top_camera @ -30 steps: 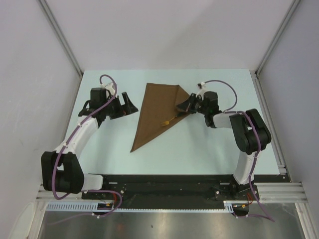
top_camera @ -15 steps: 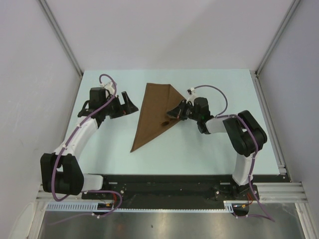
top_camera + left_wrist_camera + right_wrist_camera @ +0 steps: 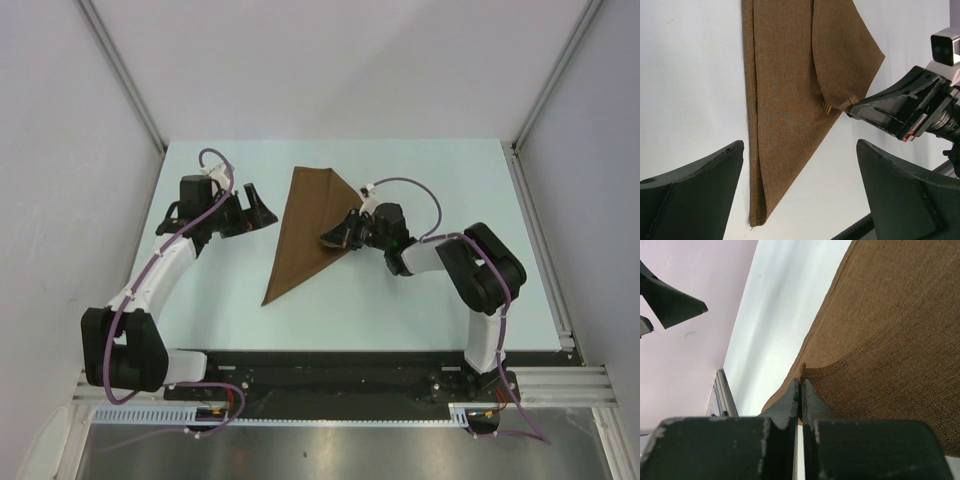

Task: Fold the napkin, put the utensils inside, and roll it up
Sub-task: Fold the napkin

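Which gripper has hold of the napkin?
The right gripper, shut on a folded-over corner of the napkin; the left gripper stands open beside it, holding nothing.

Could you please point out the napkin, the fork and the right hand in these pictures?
napkin [image 3: 298, 225]: top view, middle of the folded cloth.
fork [image 3: 826, 106]: left wrist view, gold tines peeking from under the napkin's flap.
right hand [image 3: 800, 384]: right wrist view, between its shut fingertips, at the napkin's corner.
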Robot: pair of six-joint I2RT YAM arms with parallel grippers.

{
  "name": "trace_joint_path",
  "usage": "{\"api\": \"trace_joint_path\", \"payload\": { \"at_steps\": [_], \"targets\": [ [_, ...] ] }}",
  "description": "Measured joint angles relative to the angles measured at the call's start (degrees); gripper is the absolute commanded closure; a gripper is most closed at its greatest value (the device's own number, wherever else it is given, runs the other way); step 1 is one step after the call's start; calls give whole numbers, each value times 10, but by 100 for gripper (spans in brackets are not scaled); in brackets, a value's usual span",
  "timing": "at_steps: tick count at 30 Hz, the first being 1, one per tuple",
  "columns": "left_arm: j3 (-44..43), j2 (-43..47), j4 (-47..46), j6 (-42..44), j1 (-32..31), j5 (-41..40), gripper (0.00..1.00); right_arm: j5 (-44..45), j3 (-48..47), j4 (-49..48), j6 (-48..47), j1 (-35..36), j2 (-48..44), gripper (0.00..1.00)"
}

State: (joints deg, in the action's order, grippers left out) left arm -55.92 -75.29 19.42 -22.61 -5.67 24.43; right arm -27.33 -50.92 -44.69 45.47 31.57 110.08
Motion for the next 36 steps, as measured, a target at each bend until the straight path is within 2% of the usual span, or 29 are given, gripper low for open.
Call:
{"api": "trace_joint_path", "payload": {
  "at_steps": [3,4,5,6,7,9,12,16,18,22,25,29,36],
  "targets": [
    [0,0,0,0,0,0,0,0,0,1,0,2,3,100],
    [0,0,0,0,0,0,0,0,0,2,0,3,3,95],
    [0,0,0,0,0,0,1,1,0,2,-2,4,3,87],
    [0,0,0,0,0,0,0,1,0,4,-4,5,3,65],
    [0,0,0,0,0,0,0,1,0,7,-5,5,3,52],
    [0,0,0,0,0,0,0,2,0,14,-17,5,3,38],
    [0,0,0,0,0,0,1,8,0,38,-44,9,-2,33],
    [0,3,0,0,0,-5,0,37,-1,117,-126,33,-49,33],
    [0,10,1,0,2,-10,0,58,-6,158,-182,61,-83,33],
    [0,33,1,1,17,-18,0,118,-49,232,-323,158,-118,30],
    [0,52,0,1,52,-19,0,169,-79,267,-417,237,-108,24],
    [0,60,-1,1,86,-24,0,221,-92,278,-503,311,-69,22],
    [0,60,0,1,95,-26,0,306,-100,277,-592,369,18,23]
  ]
}}
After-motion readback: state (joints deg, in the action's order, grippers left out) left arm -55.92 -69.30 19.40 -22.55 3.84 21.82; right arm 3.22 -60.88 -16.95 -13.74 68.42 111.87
